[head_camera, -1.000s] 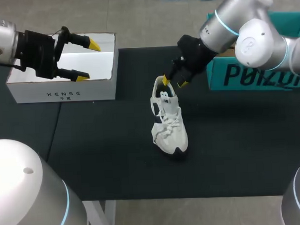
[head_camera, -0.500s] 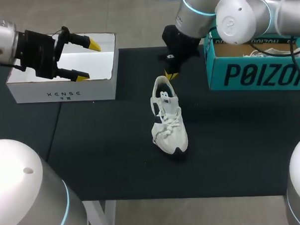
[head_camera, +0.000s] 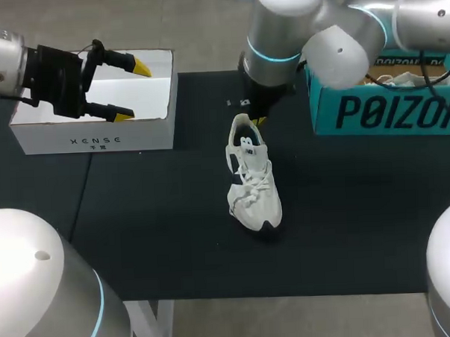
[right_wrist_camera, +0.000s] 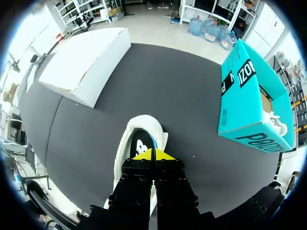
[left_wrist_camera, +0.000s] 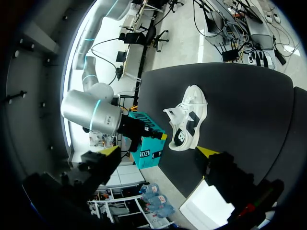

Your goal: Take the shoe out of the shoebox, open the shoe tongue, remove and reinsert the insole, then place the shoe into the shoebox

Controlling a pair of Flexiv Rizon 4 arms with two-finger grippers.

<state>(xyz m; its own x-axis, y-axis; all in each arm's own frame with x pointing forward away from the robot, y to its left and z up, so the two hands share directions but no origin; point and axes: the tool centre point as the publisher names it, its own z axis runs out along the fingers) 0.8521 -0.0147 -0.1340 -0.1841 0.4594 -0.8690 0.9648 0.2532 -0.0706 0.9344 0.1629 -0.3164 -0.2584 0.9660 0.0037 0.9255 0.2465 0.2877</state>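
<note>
**Shoe out on the counter, right gripper clenched over its heel**

The black counter (head_camera: 176,238) is spread under everything, and the shoe (head_camera: 253,186) is stood on it upright on its sole, outside both boxes. Every other place is given from this shoe.

The right arm (head_camera: 331,29) is brought in from the shoe's right and bent over the counter beyond its heel. The left arm (head_camera: 11,66) is held well off to the shoe's left.

A teal box (head_camera: 387,113) is set to the right of the shoe, out past its heel and well apart from it. The box is open at the top, and something white is seen inside. A white box (head_camera: 97,137), also open at the top, is set to the left of the shoe, likewise past its heel and apart from it.

The shoe is white with dark patches, laced, and its opening is turned upward.

The right gripper (right_wrist_camera: 154,153) is held directly over the shoe's heel opening. Its yellow tips are pressed together, and nothing is seen between them. Whether the shoe is touched cannot be told.

The left gripper (head_camera: 132,89) is hung over the white box, far from the shoe. Its fingers are spread wide and nothing is grasped.
</note>
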